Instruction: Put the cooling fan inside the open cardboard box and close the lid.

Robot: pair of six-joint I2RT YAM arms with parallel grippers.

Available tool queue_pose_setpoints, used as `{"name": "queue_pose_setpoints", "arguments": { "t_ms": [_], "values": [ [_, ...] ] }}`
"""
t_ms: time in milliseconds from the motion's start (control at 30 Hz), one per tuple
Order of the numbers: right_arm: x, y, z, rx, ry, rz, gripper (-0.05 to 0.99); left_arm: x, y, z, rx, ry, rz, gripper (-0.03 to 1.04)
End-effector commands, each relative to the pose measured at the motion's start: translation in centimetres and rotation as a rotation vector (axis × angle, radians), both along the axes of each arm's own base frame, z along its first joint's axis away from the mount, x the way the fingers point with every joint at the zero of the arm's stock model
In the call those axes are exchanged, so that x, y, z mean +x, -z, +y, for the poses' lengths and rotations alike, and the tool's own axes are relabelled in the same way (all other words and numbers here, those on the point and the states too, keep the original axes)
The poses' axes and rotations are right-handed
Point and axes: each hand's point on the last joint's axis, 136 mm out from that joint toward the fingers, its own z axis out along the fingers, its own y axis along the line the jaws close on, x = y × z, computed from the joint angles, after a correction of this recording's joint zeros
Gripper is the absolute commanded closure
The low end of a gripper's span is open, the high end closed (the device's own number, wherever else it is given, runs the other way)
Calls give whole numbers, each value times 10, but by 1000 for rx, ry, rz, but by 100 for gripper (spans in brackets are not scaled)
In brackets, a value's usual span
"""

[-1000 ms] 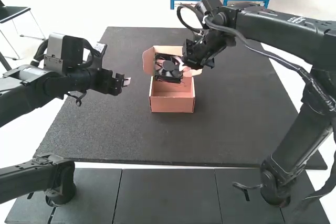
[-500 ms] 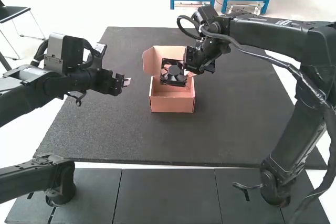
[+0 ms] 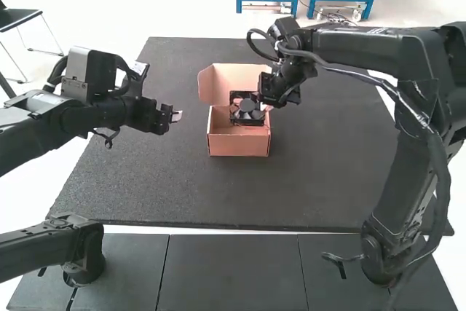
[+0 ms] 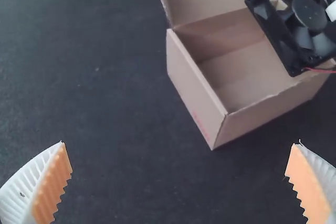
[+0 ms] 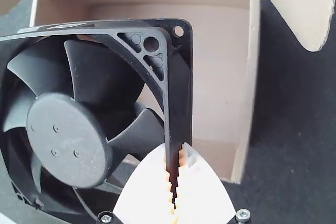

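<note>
Right gripper (image 5: 174, 182) clamps the cooling fan (image 3: 246, 105) by its frame above the cardboard box (image 3: 239, 140); left gripper (image 3: 169, 114) gapes wide, empty. Best lowered level, clear of the walls.

A dark, speckled rubber mat (image 3: 145, 180) lies flat as the work surface, with smooth dark panels (image 3: 233, 274) along its near edge. An open cardboard box (image 3: 239, 140) stands on the mat, slightly beyond its middle, with its lid flap (image 3: 226, 78) raised at the far side.
</note>
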Motion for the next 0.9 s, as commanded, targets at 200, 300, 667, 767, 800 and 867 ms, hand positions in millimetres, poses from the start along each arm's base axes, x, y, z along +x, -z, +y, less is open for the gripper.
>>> {"name": "queue_pose_setpoints", "arguments": {
  "t_ms": [200,300,667,767,800,867],
  "values": [
    [-1,-20,40,61,-82,-35,96,-5,-1,-5,-18,27,-12,5],
    [1,-15,43,57,-83,-24,96,-5,-1,-5,-18,27,-13,5],
    [17,-9,44,52,-67,-20,96,-10,-2,-4,-23,31,-20,5],
    [23,-8,42,50,-62,-22,96,-14,0,-7,-30,51,-3,5],
    [25,-8,41,47,-58,-22,96,-14,1,-7,-30,51,-1,5],
    [29,-6,38,45,-51,-21,96,-15,1,-8,-31,57,1,5]
  ]
}}
